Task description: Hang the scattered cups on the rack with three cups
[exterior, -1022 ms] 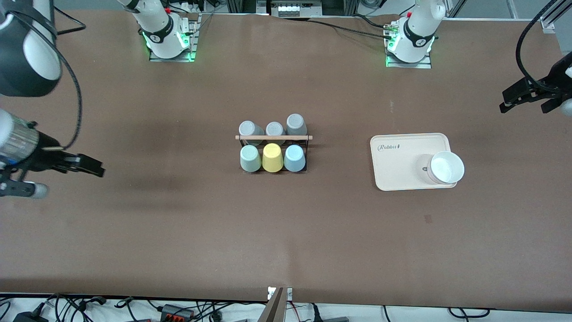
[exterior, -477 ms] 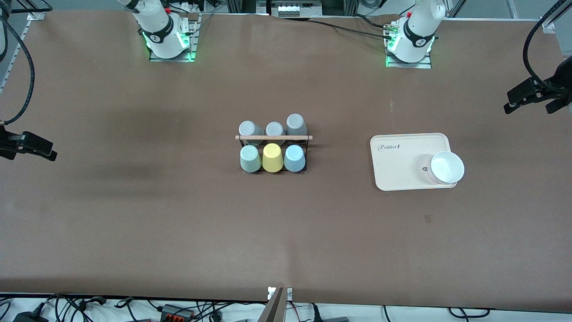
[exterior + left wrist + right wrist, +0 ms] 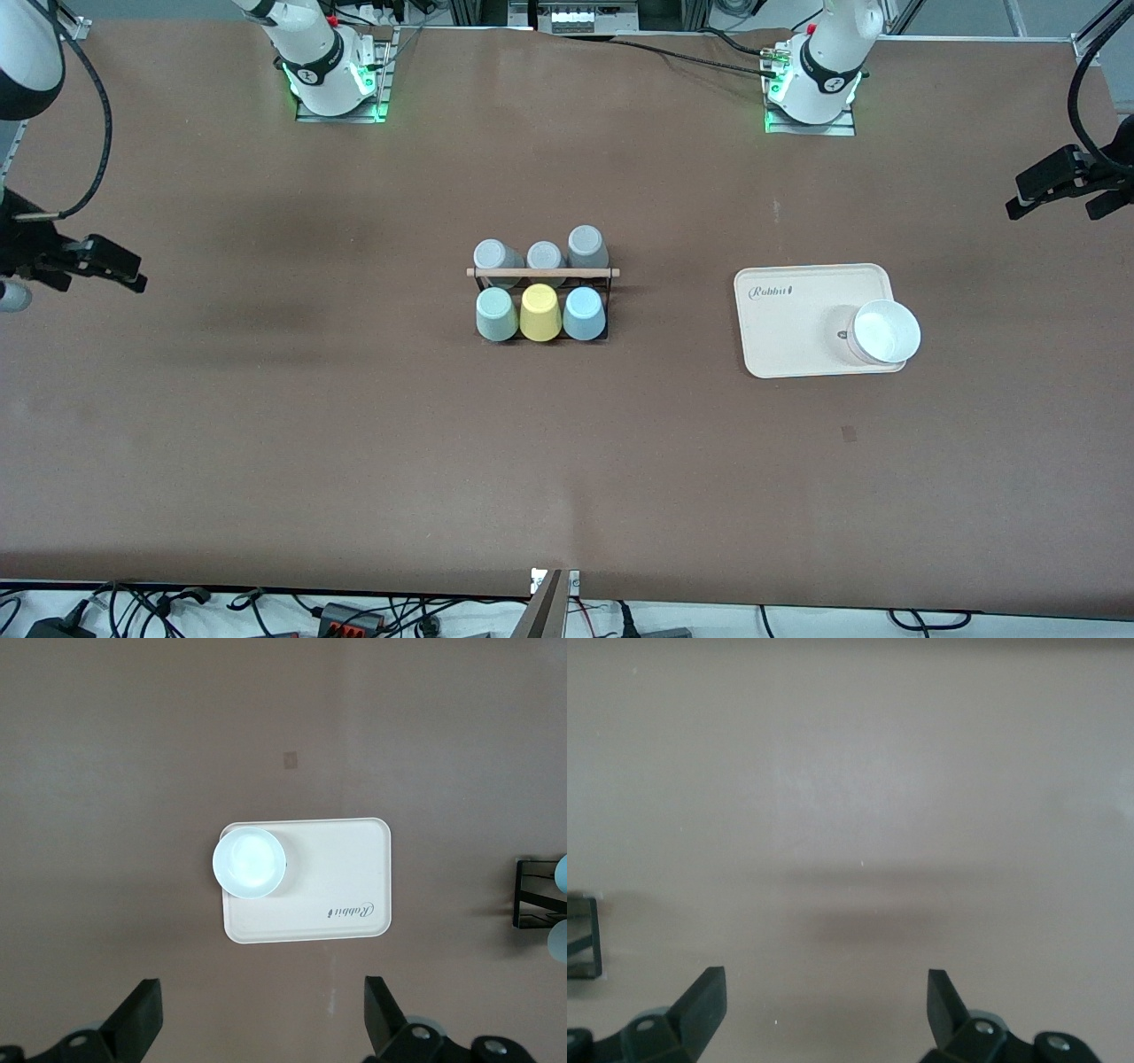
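The black wire rack with a wooden dowel on top stands at the table's middle. In its row nearer the front camera hang the mint-green cup, a yellow cup and the light blue cup, all upside down. Three grey cups fill the row nearer the bases. My right gripper is open and empty in the air at the right arm's end of the table; it shows open in its wrist view. My left gripper is open and empty over the left arm's end.
A cream tray lies between the rack and the left arm's end, with a white bowl on its corner; both show in the left wrist view, tray and bowl. A rack corner shows in each wrist view.
My right gripper has swung away from the rack toward the right arm's end of the table. My left gripper has drifted slightly farther out toward its end. The cups have not moved.
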{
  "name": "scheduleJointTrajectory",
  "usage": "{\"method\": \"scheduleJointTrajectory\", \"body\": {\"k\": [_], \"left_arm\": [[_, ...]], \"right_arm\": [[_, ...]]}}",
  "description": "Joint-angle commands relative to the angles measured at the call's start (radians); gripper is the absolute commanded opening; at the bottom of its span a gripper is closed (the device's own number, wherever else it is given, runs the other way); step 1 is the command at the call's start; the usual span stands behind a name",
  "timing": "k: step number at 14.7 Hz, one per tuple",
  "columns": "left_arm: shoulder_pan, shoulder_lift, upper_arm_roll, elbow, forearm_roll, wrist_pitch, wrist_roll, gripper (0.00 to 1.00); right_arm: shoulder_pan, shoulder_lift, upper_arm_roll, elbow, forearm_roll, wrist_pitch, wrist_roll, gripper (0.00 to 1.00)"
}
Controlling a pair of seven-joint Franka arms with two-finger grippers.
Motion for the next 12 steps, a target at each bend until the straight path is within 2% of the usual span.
{"method": "scheduleJointTrajectory", "body": {"k": [1, 12], "left_arm": [[0.008, -0.025, -0.013, -0.021, -0.010, -0.004, 0.025, 1.00], [0.003, -0.028, -0.025, -0.024, 0.018, 0.000, 0.010, 1.00]], "right_arm": [[-0.003, -0.084, 0.000, -0.115, -0.007, 0.027, -0.007, 1.00], [-0.002, -0.085, 0.000, -0.090, 0.006, -0.049, -0.019, 1.00]]}}
